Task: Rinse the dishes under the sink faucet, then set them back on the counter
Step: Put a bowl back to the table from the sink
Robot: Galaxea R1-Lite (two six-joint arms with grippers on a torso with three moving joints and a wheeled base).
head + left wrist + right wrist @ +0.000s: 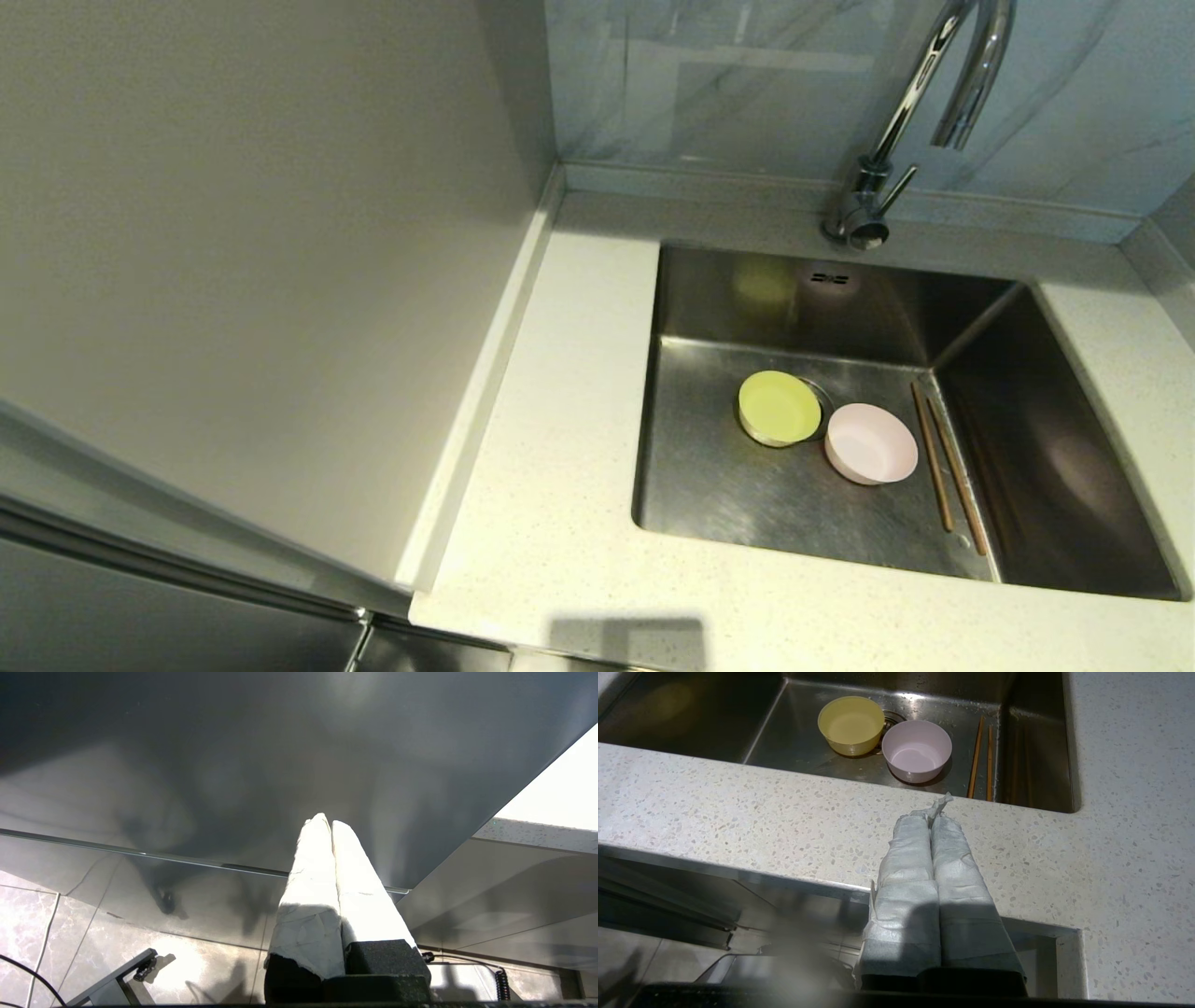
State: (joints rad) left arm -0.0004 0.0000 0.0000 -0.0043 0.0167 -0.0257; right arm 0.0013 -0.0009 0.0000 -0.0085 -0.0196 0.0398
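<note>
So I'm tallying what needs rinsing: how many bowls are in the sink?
2: a small round yellow-green bowl over the drain, and a pale pink bowl beside it, nearer the chopsticks. None appears hidden.

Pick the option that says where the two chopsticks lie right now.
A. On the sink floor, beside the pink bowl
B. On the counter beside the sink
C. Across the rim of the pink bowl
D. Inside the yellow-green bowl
A: the chopsticks lie side by side on the floor of the sink, next to the pink bowl, by the basin's right wall.

Two bowls (780,408), two chopsticks (948,467), seemingly; one faucet (920,103).
</note>
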